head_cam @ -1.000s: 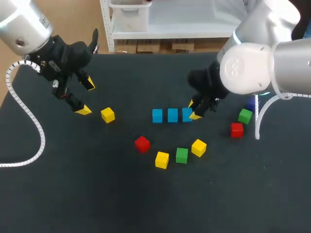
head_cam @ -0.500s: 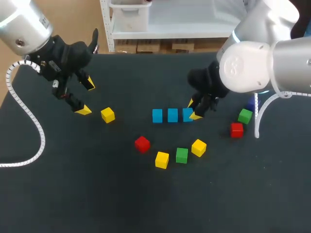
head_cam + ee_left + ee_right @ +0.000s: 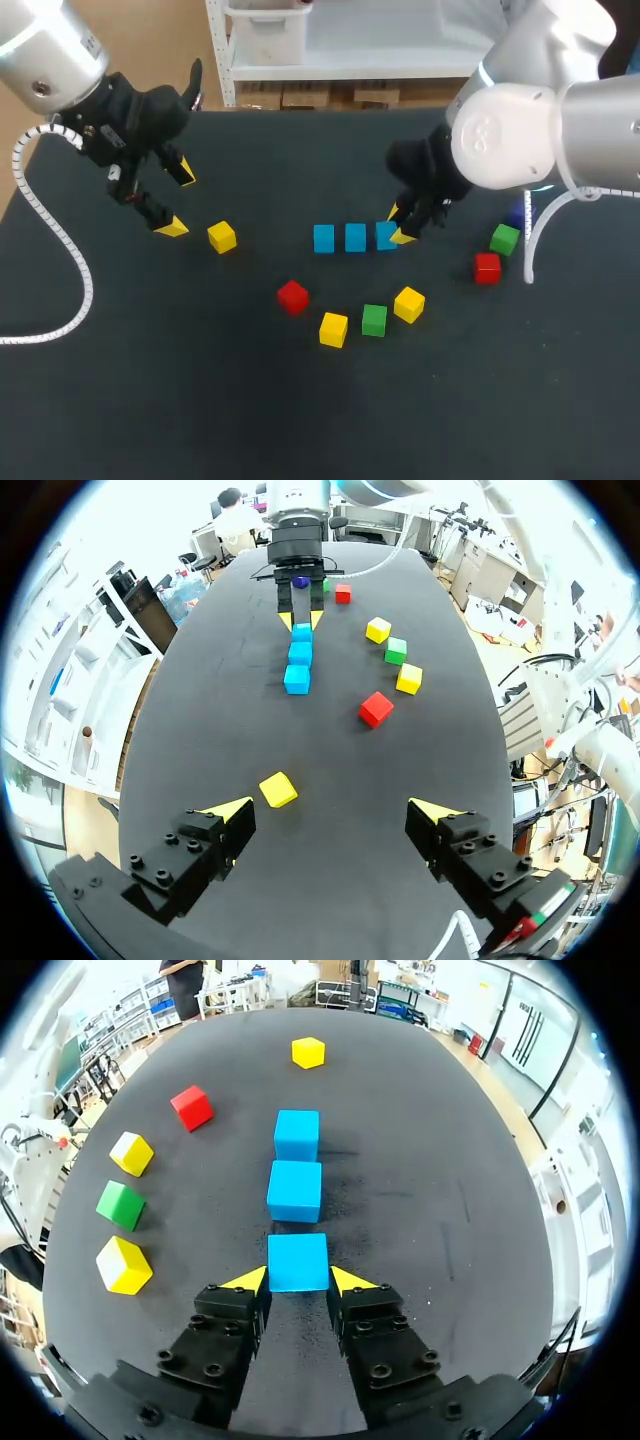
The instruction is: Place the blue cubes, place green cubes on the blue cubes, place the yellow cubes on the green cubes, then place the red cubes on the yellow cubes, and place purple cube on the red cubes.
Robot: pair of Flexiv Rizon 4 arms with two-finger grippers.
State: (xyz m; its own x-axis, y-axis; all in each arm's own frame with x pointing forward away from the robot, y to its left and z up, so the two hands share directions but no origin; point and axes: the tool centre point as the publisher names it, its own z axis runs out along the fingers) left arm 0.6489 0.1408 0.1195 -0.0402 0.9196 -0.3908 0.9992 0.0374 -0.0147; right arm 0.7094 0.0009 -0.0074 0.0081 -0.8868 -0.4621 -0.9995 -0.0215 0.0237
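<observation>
Step in hand: laying the blue base row. The right pincer is clamped on the end blue cube, which rests on the surface in line with, and just beside, the middle blue cube. The left pincer stands apart, empty, near a lone yellow cube. Probable next move: release, lift clear without nudging the row, then fetch a green cube.
</observation>
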